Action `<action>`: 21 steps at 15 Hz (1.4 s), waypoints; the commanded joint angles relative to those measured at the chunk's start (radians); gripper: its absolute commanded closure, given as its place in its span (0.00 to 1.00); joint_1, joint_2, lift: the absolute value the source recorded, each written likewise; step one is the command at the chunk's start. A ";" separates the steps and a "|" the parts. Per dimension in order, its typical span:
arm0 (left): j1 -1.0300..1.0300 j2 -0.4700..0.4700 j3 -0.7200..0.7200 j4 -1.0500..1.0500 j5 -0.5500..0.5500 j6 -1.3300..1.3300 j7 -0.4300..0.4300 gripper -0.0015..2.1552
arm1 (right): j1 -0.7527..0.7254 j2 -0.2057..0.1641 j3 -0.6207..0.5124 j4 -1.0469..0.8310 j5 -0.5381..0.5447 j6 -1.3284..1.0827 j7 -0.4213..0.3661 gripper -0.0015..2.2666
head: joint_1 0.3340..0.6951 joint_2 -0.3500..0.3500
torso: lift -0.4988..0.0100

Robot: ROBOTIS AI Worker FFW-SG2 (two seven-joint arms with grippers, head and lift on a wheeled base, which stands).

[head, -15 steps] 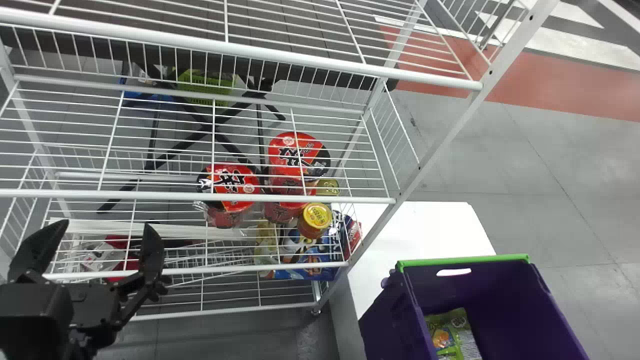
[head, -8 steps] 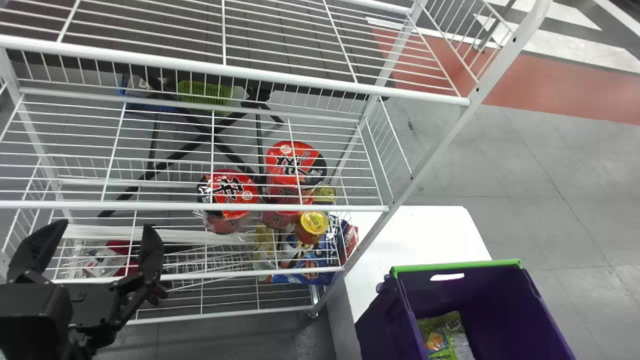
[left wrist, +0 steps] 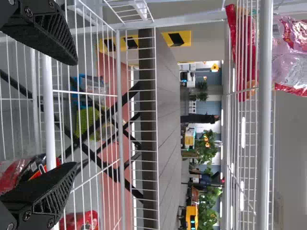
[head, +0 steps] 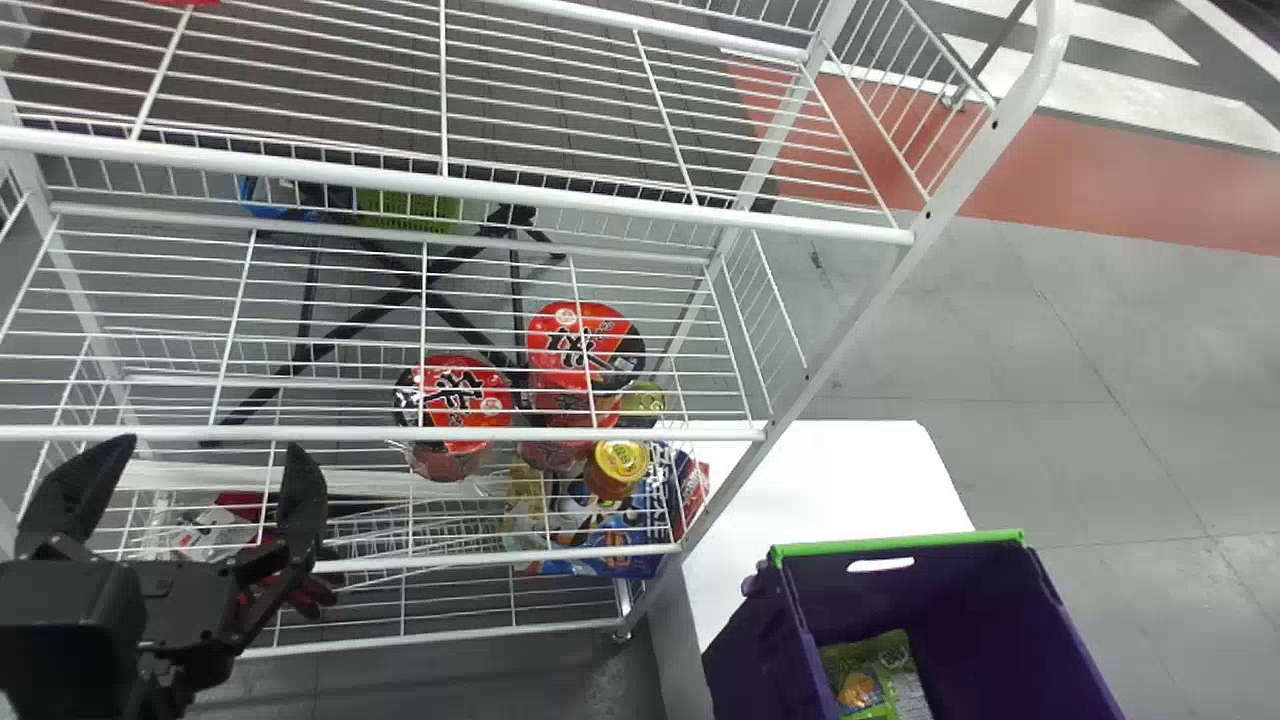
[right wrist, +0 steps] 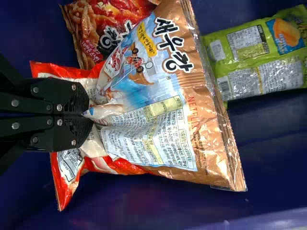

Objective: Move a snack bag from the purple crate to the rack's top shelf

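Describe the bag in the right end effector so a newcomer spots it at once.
Start at the purple crate. There, the right end effector pinches the bag. It is copper with a pale blue panel, unlike the red bags behind and green bag alongside.

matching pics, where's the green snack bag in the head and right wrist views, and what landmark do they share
Head view: green snack bag, lower right, inside the purple crate.
Right wrist view: green snack bag, beside the brown snack bag.
Shared landmark: the purple crate.
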 commanded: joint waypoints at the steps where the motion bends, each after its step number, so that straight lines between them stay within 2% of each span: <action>1: 0.000 0.000 0.004 0.000 0.000 0.003 0.000 0.03 | -0.003 0.000 0.012 -0.001 -0.002 0.002 0.000 0.90 | 1.00 0.00 | 0.46; 15: 0.017 0.003 -0.005 -0.038 -0.020 0.049 0.003 0.03 | -0.021 0.003 0.029 -0.031 -0.042 0.012 0.024 0.90 | 1.00 0.00 | 0.57; 21: 0.020 0.002 -0.013 -0.037 -0.029 0.052 0.011 0.03 | -0.026 0.023 0.035 -0.053 -0.048 -0.001 0.027 0.90 | 1.00 0.00 | 0.62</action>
